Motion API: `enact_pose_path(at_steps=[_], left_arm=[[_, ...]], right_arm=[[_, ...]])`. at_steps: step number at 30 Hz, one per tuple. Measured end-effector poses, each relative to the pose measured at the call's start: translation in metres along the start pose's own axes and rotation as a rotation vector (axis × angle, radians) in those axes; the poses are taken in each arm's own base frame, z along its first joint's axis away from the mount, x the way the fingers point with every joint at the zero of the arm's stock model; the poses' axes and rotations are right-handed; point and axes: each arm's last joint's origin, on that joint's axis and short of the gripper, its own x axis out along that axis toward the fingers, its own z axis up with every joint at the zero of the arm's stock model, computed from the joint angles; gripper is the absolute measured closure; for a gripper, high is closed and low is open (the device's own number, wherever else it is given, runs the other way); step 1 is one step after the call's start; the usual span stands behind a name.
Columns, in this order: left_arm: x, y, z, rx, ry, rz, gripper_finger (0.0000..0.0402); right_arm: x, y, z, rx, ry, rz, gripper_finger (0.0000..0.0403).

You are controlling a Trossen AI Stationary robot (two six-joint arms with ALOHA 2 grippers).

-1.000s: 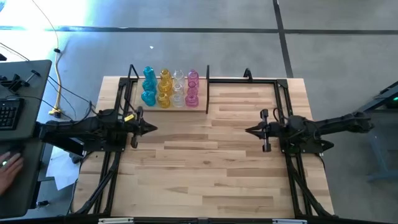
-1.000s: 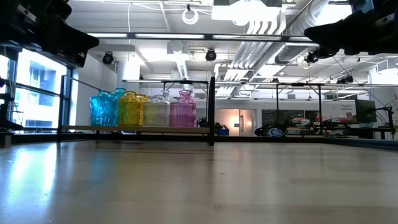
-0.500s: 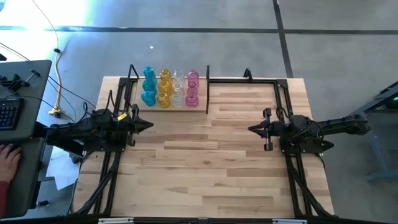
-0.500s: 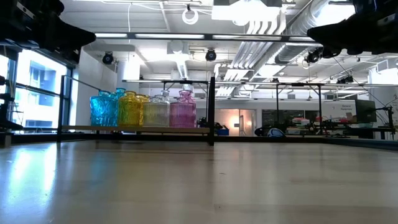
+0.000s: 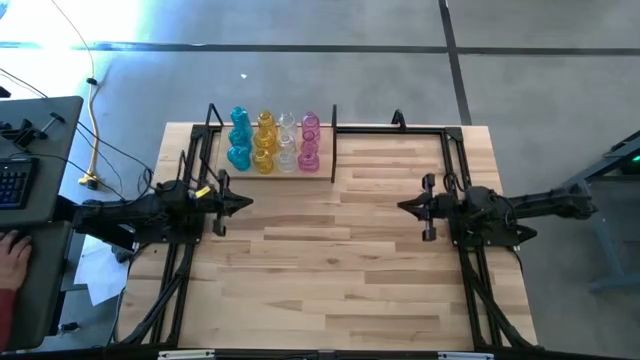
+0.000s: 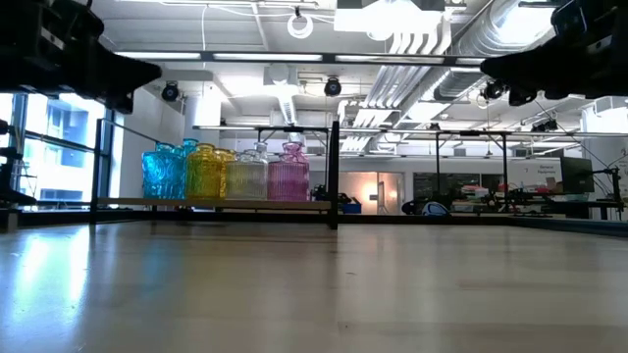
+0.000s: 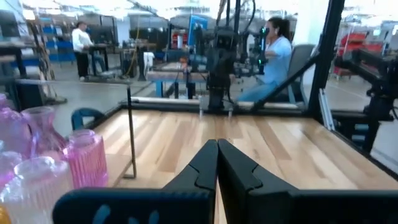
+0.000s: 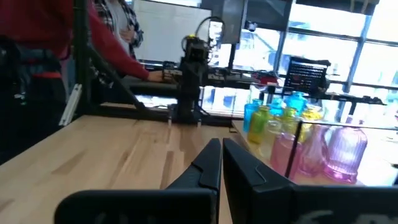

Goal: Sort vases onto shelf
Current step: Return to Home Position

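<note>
The vases stand on their bases on the shelf at the table's far left, grouped by colour: teal, amber-yellow, clear, pink. In the low view the vases stand in a row on the shelf's wood board. My left gripper hovers shut above the table, just on the near side of the shelf, pointing right. My right gripper hovers shut on the table's right half, pointing left. Neither gripper holds anything. The left wrist view shows pink vases beside my shut left gripper.
Bare wood tabletop lies between and in front of both grippers. The shelf's black post stands at its right end. A black frame rail runs along the far right edge. A person's hand rests on a desk left of the table.
My left gripper drew back a little toward the table's left and far edges, then came forward again to about where it was. It stayed shut. The vases have not moved.
</note>
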Motion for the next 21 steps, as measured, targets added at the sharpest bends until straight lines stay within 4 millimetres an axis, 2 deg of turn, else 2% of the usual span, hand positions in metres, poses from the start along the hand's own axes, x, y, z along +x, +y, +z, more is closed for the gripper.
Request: enact_pose_path(at_steps=[7, 11, 21], left_arm=[[-0.001, 0.001, 0.011, 0.025, -0.113, 0.025, 0.0401], [0.0, 0.002, 0.004, 0.024, -0.045, 0.076, 0.0401], [0.0, 0.002, -0.003, 0.018, 0.035, 0.08, 0.0401]], right_arm=[[0.0, -0.007, -0.001, 0.014, 0.017, -0.11, 0.0403], [-0.001, -0.01, -0.007, 0.03, 0.08, -0.174, 0.0403], [-0.001, -0.011, -0.011, 0.019, 0.116, -0.186, 0.0403]])
